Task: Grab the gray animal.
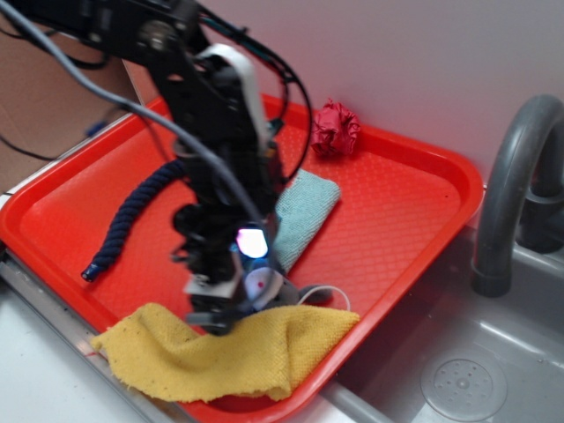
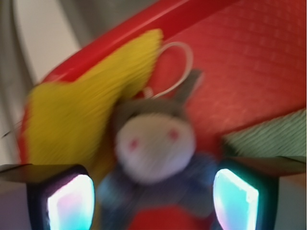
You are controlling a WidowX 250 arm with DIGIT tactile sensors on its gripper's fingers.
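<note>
With the gripper (image 2: 153, 191) spread, one finger on each side of the gray animal (image 2: 154, 143), the approach step is still under way (the wrist view is blurred). Next move: come down around the body. The red tray (image 1: 414, 220) holds the animal beside a yellow cloth (image 1: 229, 352), plus a sponge (image 1: 304, 211) and rope (image 1: 132, 220).

Red tray (image 1: 414, 189) bears gray animal (image 1: 263, 284), yellow cloth (image 1: 229, 352), blue sponge (image 1: 304, 216), rope (image 1: 132, 220), red rag (image 1: 335, 129).
</note>
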